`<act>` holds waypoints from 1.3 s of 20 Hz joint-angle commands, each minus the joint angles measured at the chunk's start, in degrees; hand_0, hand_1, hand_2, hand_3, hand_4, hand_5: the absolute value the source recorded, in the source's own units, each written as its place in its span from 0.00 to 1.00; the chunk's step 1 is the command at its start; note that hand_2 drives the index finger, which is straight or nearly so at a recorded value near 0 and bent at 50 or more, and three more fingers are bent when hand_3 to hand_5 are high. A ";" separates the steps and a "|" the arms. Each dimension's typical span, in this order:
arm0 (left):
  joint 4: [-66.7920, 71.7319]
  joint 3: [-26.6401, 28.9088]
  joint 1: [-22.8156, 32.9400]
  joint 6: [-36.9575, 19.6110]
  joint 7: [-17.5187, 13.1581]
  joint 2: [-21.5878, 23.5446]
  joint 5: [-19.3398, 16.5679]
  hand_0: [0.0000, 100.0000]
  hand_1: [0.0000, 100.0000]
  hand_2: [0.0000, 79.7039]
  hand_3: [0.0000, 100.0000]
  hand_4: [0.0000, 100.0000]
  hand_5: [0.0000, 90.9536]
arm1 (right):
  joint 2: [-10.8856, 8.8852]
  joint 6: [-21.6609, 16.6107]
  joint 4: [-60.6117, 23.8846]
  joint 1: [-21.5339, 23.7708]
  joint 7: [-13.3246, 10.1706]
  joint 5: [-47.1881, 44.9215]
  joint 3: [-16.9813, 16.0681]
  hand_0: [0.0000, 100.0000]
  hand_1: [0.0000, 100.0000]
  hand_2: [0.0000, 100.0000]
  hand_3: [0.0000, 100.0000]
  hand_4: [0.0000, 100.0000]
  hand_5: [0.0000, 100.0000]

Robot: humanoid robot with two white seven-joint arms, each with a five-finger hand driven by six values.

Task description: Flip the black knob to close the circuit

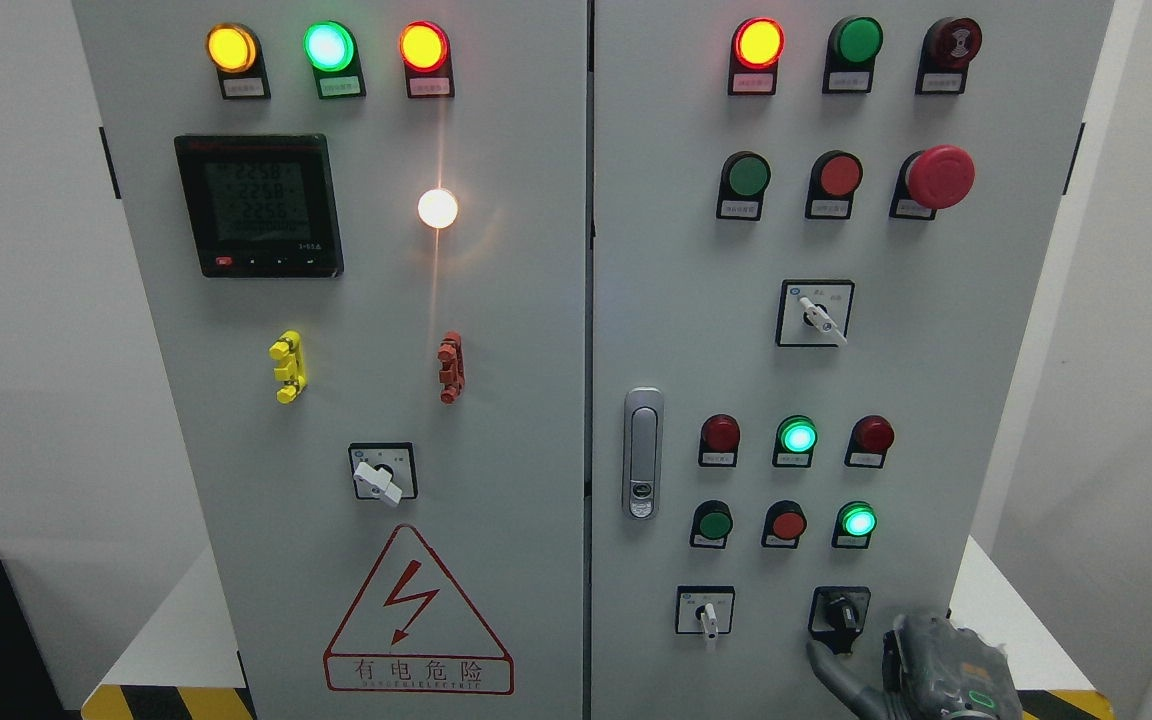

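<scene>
I have the right hand (921, 665) up at the lower right corner of the cabinet (496, 300), entering from the bottom edge on the right, with one grey finger reaching up and left so its tip sits just under the black knob (841, 612). That knob is the dark selector in the bottom row of the right door, right of the white-handled switch (706, 612). I judge the flip not yet made: the knob's handle points roughly upward, slightly tilted, and nothing grips it. The extended finger looks straight, but the rest of the fingers are hidden behind the hand's body, so I cannot tell how wide they are. The left arm is out of sight.
</scene>
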 commanded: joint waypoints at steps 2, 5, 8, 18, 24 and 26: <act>0.00 0.00 0.00 0.00 0.04 0.00 0.00 0.12 0.56 0.00 0.00 0.00 0.00 | -0.07 0.04 2.64 -0.81 -0.20 1.10 -0.32 0.00 0.05 0.91 1.00 0.95 0.96; 0.00 0.00 0.00 0.00 0.04 0.00 0.00 0.12 0.56 0.00 0.00 0.00 0.00 | -0.16 -0.05 2.55 -0.81 -0.20 1.18 -0.41 0.00 0.05 0.90 1.00 0.95 0.96; 0.00 0.00 0.00 0.00 0.04 0.00 0.00 0.12 0.56 0.00 0.00 0.00 0.00 | -0.34 -0.05 2.55 -0.81 -0.55 1.19 -0.67 0.00 0.05 0.90 1.00 0.95 0.96; 0.00 0.00 0.00 0.00 0.04 0.00 0.00 0.12 0.56 0.00 0.00 0.00 0.00 | -0.34 0.04 2.46 -0.81 -1.78 1.10 -0.94 0.00 0.05 0.90 1.00 0.95 0.96; 0.00 0.00 0.00 0.00 0.04 0.00 0.00 0.12 0.56 0.00 0.00 0.00 0.00 | -0.51 -0.05 2.46 -0.90 -1.78 1.10 -1.03 0.00 0.05 0.90 1.00 0.95 0.96; 0.00 0.00 0.00 0.00 0.04 0.00 0.00 0.12 0.56 0.00 0.00 0.00 0.00 | -0.51 -0.05 2.38 -0.90 -1.87 1.01 -1.11 0.00 0.05 0.89 1.00 0.95 0.96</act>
